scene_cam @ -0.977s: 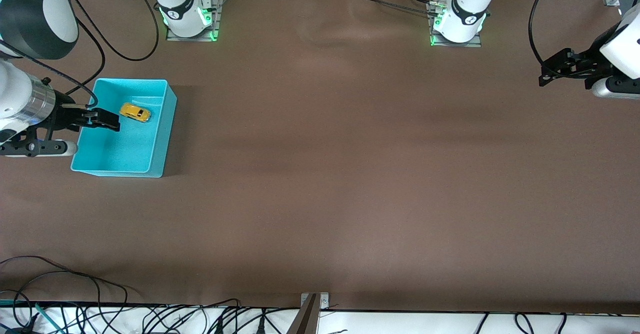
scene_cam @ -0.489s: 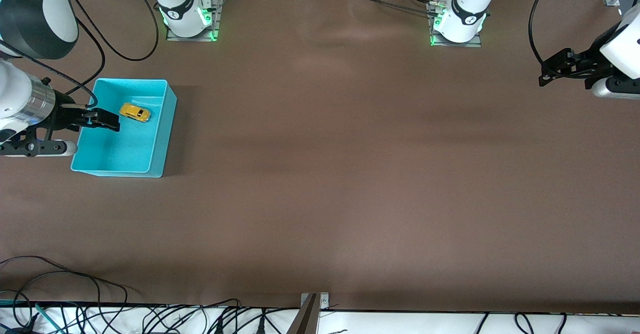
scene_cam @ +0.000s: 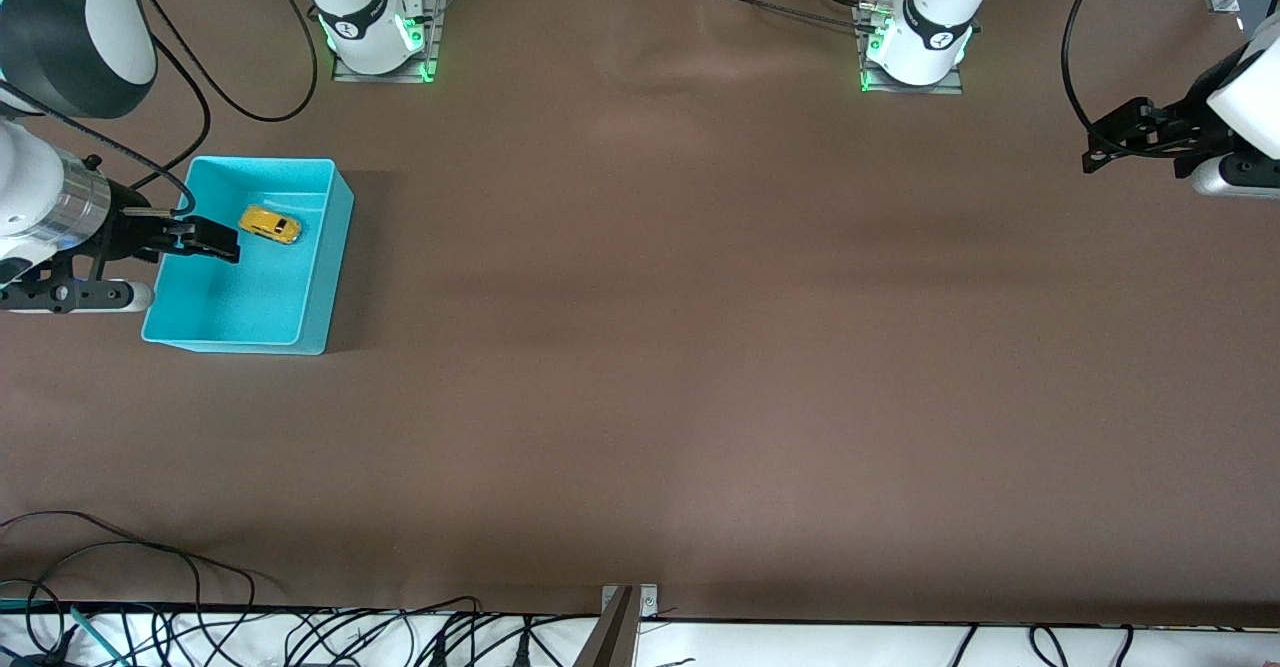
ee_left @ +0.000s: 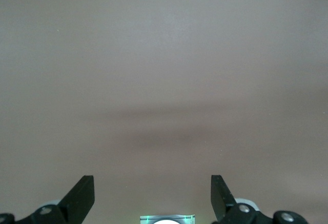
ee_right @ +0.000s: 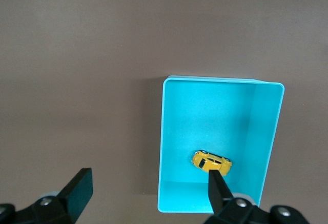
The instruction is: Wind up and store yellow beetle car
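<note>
The yellow beetle car [scene_cam: 270,224] lies alone on the floor of a turquoise bin [scene_cam: 318,277] at the right arm's end of the brown table [scene_cam: 700,347], in the part of the bin farther from the front camera. Its long axis runs slantwise across the bin floor, one end angled toward the robots' bases and the bin's outer wall, the other toward the front camera and the table's middle; which end is the nose cannot be told. In the right wrist view the car [ee_right: 211,162] shows dark windows and sits close to one short wall of the bin [ee_right: 169,131]. No writing can be read on the car or the bin.

The right gripper [scene_cam: 205,238] hangs over the bin's outer edge, its fingers spread wide and holding nothing; one fingertip [ee_right: 218,185] shows just in front of the car. The left gripper [scene_cam: 1115,142] waits over the bare table at the left arm's end, its fingers [ee_left: 82,193] likewise parted and empty. Green lights glow at both arm bases [scene_cam: 905,57].
</note>
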{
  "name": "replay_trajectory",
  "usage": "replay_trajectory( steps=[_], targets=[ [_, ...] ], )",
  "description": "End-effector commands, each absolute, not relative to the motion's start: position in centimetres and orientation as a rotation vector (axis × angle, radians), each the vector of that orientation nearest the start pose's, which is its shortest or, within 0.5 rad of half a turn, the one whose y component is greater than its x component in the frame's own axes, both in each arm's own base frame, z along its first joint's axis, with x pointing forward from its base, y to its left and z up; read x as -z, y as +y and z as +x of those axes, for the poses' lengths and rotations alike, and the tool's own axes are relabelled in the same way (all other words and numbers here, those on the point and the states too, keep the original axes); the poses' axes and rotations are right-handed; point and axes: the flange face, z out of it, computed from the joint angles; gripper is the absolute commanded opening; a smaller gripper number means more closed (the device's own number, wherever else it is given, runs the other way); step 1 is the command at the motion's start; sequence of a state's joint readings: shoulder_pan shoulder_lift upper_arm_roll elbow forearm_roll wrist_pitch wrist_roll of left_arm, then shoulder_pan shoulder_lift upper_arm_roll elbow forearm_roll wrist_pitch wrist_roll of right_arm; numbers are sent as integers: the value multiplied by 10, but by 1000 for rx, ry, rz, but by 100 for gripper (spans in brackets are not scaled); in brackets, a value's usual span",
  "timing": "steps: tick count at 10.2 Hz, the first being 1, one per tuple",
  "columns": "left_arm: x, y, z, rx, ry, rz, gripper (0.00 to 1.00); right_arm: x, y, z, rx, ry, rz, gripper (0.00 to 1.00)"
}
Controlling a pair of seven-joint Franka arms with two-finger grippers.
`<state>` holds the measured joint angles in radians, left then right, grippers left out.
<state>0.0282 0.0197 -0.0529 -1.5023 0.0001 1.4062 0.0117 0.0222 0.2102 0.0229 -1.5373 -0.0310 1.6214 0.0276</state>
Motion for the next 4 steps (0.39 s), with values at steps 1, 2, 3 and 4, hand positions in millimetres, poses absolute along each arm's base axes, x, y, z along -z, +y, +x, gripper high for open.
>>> replay_trajectory(
  steps=[1, 2, 3, 4],
  targets=[
    [-636, -11, 544, -194, 39, -3151, 100, -526, 23, 608, -197, -18, -3169, 100],
    [-636, -11, 544, -194, 37, -3152, 100, -526, 23, 608, -197, -18, -3169, 100],
    [-636, -11, 544, -194, 37, -3152, 100, -526, 23, 608, -197, -14, -3159, 100],
    [-636, -11, 544, -194, 37, -3152, 100, -526, 24, 608, -197, -16, -3157, 100]
  ],
)
